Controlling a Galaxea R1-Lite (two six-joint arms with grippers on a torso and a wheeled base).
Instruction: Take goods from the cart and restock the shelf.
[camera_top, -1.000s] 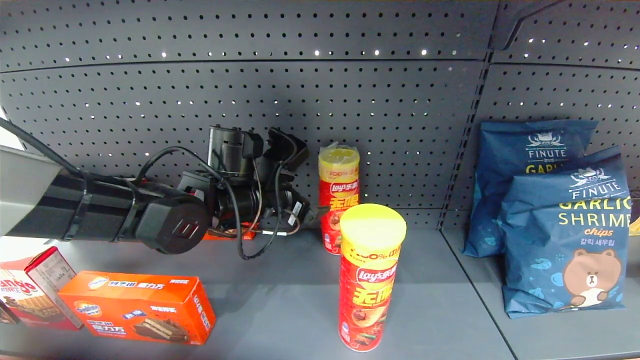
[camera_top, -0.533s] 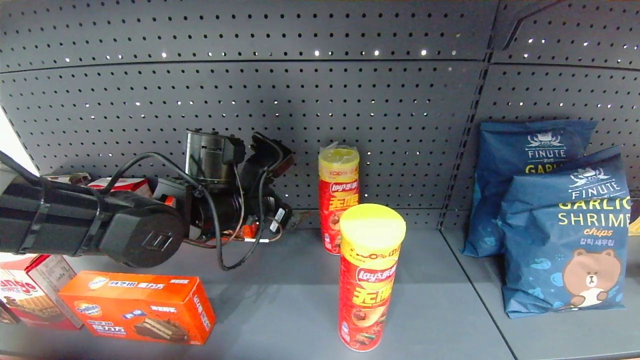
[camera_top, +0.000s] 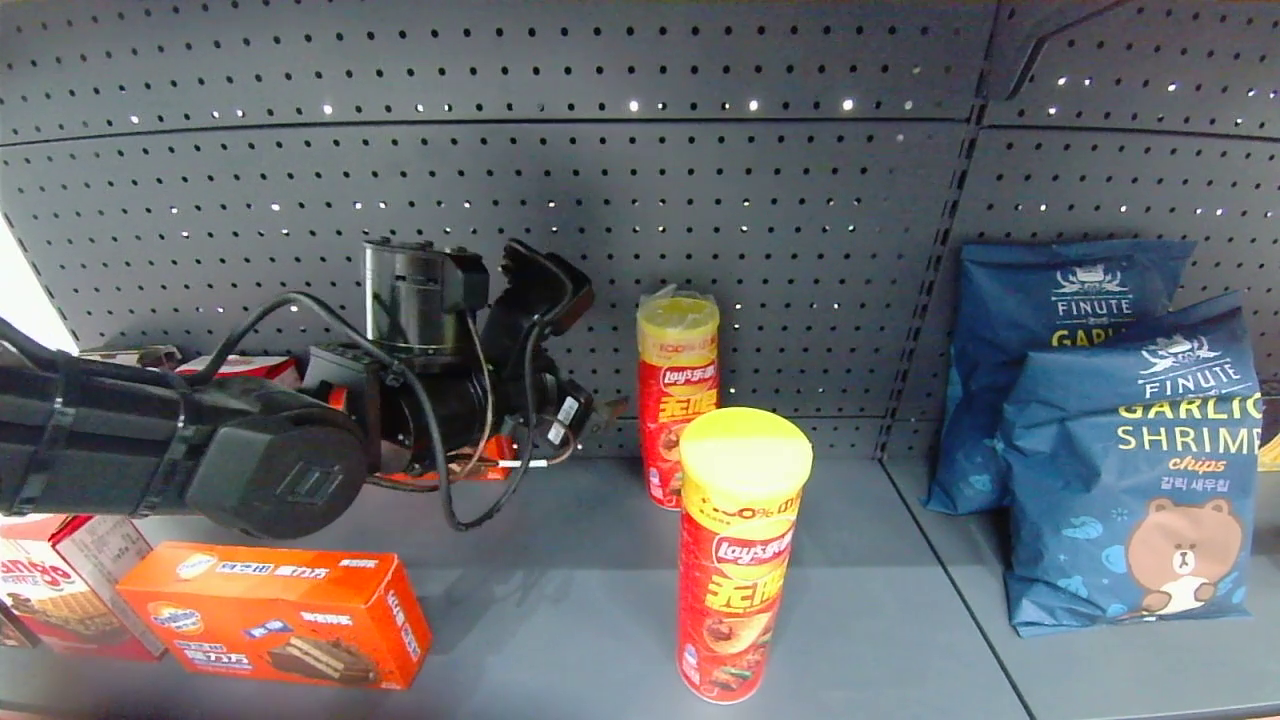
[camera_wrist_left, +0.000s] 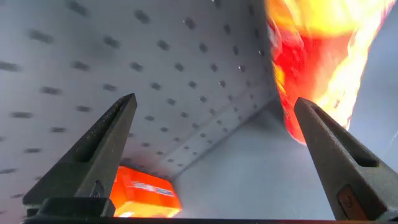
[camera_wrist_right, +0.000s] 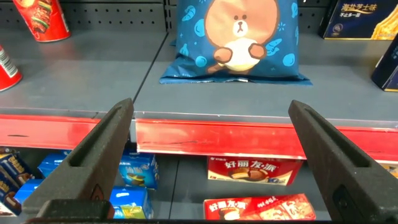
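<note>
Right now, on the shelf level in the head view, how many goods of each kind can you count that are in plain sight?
Chip cans: 2, front can, rear can.
Blue snack bags: 2, front bag, rear bag.
Boxes at front left: 2, orange box, red-and-white box.
Total: 6.
Further boxes at the back left are partly hidden, not counted.

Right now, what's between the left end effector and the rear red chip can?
Nothing. In the head view, only bare grey metal shelf separates the left end effector from the rear yellow-lidded red cylindrical chip can.
</note>
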